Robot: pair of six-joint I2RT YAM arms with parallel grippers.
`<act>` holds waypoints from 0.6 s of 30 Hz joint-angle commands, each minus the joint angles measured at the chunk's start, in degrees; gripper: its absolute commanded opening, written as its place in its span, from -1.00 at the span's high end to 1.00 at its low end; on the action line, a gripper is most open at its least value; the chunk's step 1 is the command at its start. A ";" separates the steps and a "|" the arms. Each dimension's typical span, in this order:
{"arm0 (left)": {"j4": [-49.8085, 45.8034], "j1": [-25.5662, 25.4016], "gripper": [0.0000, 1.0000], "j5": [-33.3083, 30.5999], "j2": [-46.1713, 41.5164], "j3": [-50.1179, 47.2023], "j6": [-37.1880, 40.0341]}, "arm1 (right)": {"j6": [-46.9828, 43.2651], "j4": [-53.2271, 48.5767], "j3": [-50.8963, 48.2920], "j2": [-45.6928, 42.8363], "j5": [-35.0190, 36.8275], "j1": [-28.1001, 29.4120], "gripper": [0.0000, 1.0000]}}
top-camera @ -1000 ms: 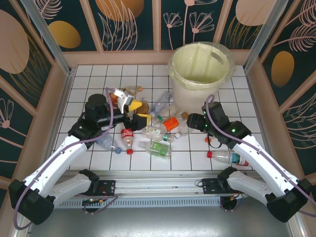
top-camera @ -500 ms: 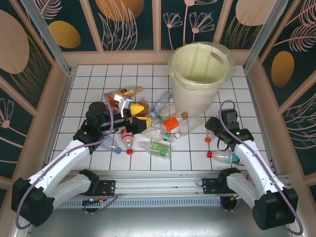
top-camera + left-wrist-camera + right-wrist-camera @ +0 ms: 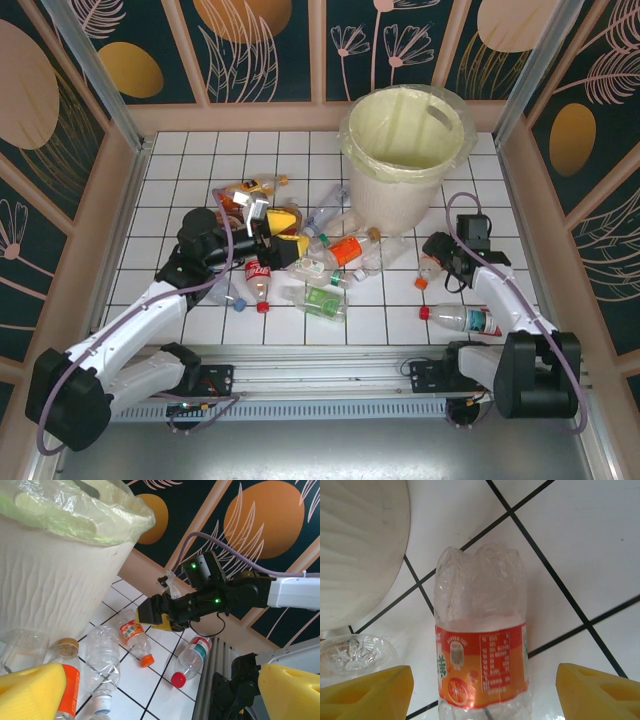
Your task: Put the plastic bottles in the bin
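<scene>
Lying nearest: a clear plastic bottle with a red cap (image 3: 462,320) rests untouched on the white tiled counter (image 3: 390,325).
Right claw (image 3: 482,692): its jaws stand apart, one yellow pad on either side of a crumpled clear bottle with an orange label (image 3: 480,650), and neither pad presses it.
Step in hand: lining up the grasp on this bottle, which lies flat just beside the bin.
Next move: likely lowering, then closing across the label band.
Left claw (image 3: 272,238): its jaws stand wide apart and hold nothing, above the heap of mixed bottles (image 3: 320,272).
Bin: the large round cream bucket with a yellowish liner (image 3: 400,195) stands upright at the far side.
</scene>
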 commanded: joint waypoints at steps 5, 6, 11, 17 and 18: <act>4.33 -0.31 -0.97 0.42 2.05 -0.74 -1.67 | -2.40 7.59 -2.24 5.04 -2.35 -0.47 -0.43; 4.55 -0.32 -0.97 0.57 2.27 -0.74 -1.76 | -2.44 7.98 -2.24 5.68 -2.48 -0.51 -0.42; 4.84 -0.32 -0.97 0.61 2.54 -0.99 -1.63 | -2.97 9.63 -2.40 8.13 -2.13 -0.73 -0.39; 4.82 -0.32 -0.97 0.55 2.41 -1.35 -1.37 | -3.28 11.11 -2.18 10.75 -2.62 -1.11 -0.33; 4.69 -0.32 -0.97 0.61 2.37 -1.35 -1.28 | -3.32 11.11 -2.03 10.75 -2.34 -1.11 -0.32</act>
